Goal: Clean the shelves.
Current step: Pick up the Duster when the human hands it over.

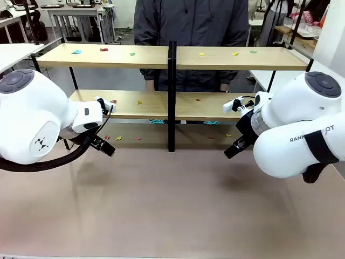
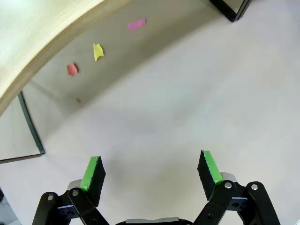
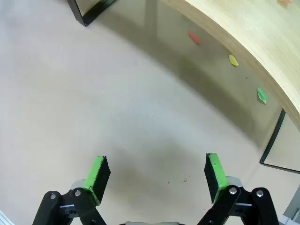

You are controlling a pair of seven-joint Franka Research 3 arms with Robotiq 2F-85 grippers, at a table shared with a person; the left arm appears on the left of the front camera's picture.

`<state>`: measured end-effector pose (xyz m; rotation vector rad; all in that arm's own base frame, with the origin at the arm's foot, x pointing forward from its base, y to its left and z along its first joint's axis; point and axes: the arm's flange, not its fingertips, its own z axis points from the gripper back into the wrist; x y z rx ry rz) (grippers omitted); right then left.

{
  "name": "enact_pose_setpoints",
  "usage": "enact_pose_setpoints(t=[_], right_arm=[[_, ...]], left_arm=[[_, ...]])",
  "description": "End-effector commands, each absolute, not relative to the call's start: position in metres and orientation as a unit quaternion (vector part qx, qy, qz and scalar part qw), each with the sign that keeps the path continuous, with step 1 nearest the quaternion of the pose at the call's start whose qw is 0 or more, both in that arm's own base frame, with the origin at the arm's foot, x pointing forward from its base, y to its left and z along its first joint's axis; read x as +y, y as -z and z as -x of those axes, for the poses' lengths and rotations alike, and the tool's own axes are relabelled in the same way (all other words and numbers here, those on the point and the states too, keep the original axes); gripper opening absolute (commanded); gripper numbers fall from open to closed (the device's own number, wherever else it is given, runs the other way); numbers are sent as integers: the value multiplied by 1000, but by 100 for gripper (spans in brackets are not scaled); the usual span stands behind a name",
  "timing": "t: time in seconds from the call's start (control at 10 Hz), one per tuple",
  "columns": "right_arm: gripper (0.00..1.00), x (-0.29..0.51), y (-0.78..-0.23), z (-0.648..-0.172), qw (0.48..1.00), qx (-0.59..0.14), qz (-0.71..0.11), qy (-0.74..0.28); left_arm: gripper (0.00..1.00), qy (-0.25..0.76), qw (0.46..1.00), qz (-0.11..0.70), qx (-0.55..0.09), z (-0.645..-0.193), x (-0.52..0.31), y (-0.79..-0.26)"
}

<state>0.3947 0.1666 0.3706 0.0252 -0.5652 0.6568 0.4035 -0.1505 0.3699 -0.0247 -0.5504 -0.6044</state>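
Shelves (image 1: 135, 56) span the far side of the table (image 1: 172, 210), with coloured paper scraps (image 1: 131, 53) on its 2 boards and the tabletop beneath. A person (image 1: 191, 21) stands behind. Left gripper (image 2: 150, 164) and right gripper (image 3: 157, 164) hover low with jaws wide and empty. The right arm (image 1: 302, 135) shows the letters "RANK".

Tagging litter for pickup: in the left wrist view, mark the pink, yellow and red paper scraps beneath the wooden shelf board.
Small pink paper scrap (image 2: 137, 23), left wrist view, its middle.
Small yellow paper scrap (image 2: 97, 51), left wrist view, its middle.
Small red paper scrap (image 2: 71, 69), left wrist view, its middle.
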Motion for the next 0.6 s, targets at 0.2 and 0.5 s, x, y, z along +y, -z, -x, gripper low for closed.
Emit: enact_pose_setpoints(t=[0.2,0.5], right_arm=[[100,167,-371,-395,907,-274,-12,-318],[100,167,-371,-395,907,-274,-12,-318]], left_arm=[[100,294,917,12,-268,-403,-151,-370],[100,294,917,12,-268,-403,-151,-370]])
